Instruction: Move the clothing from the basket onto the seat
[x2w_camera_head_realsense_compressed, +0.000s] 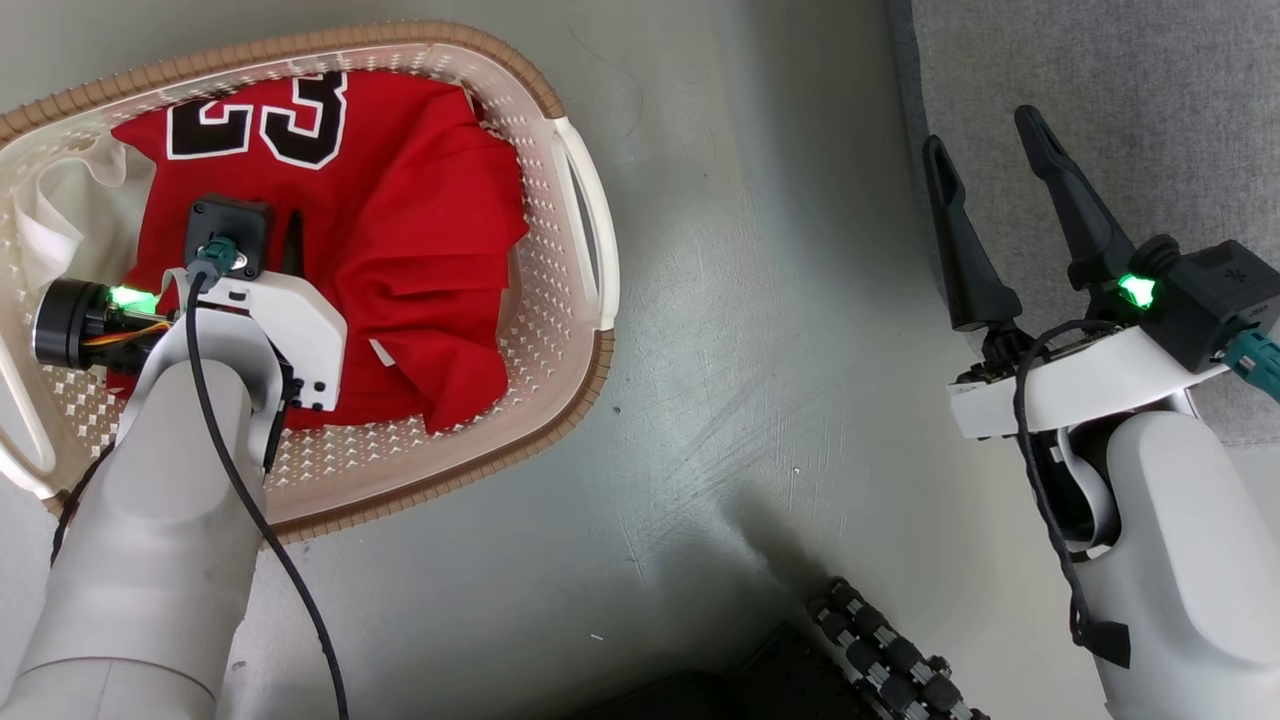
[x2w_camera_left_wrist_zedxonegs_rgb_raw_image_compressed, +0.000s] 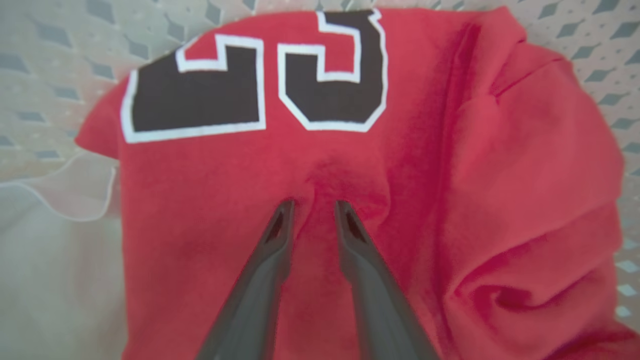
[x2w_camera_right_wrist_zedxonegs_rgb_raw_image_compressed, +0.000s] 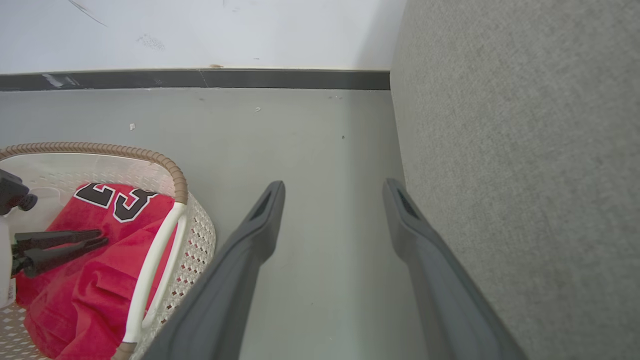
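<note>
Left gripper (x2w_camera_left_wrist_zedxonegs_rgb_raw_image_compressed: 314, 205): tips pressed into bright red soft jersey (x2w_camera_left_wrist_zedxonegs_rgb_raw_image_compressed: 200, 200), fold standing between them toward 12 o'clock; hold unconfirmed. Right gripper (x2w_camera_head_realsense_compressed: 982, 130) spread, empty.

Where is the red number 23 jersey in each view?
Head view: jersey upper left, inside the basket.
Left wrist view: jersey centre, a fold bunched between the left end effector's fingertips.
Right wrist view: jersey lower left, inside the basket.
Shared landmark: the number 23, at the jersey's top in each.
</note>
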